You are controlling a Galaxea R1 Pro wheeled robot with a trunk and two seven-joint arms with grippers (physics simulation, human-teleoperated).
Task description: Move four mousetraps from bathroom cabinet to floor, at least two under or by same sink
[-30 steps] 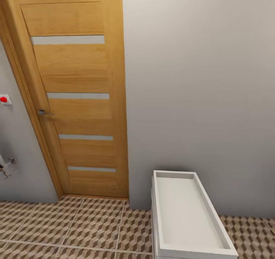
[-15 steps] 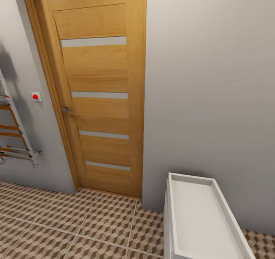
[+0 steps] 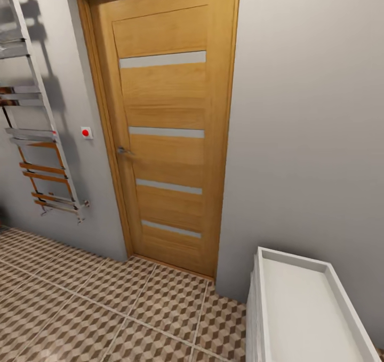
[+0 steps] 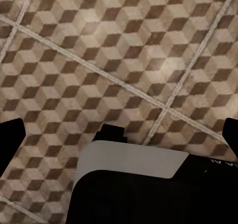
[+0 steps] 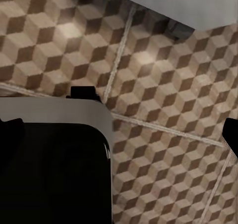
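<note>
The head view faces one closed orange-brown wooden door with four pale horizontal strips across its panel and one small metal handle near its left edge. On the grey wall left of the door sits one small white switch plate with a red button, and further left hangs one chrome towel rail with several rungs, its shadow thrown on the wall. At the lower right corner stands one white unit with a raised rim around a flat top, set against the wall. The bathroom floor runs from the door's threshold to the near edge, laid in large tiles of a brown-and-beige cube pattern with pale grout lines. None of the mousetraps can be seen, nor the cabinet.

In the left wrist view the left gripper hangs over bare tile; two dark fingertips sit at opposite edges of the picture, spread wide apart, with nothing between them. In the right wrist view the right gripper likewise has its two fingertips far apart over the tiles, holding nothing, with a white edge of some fitting beyond.
</note>
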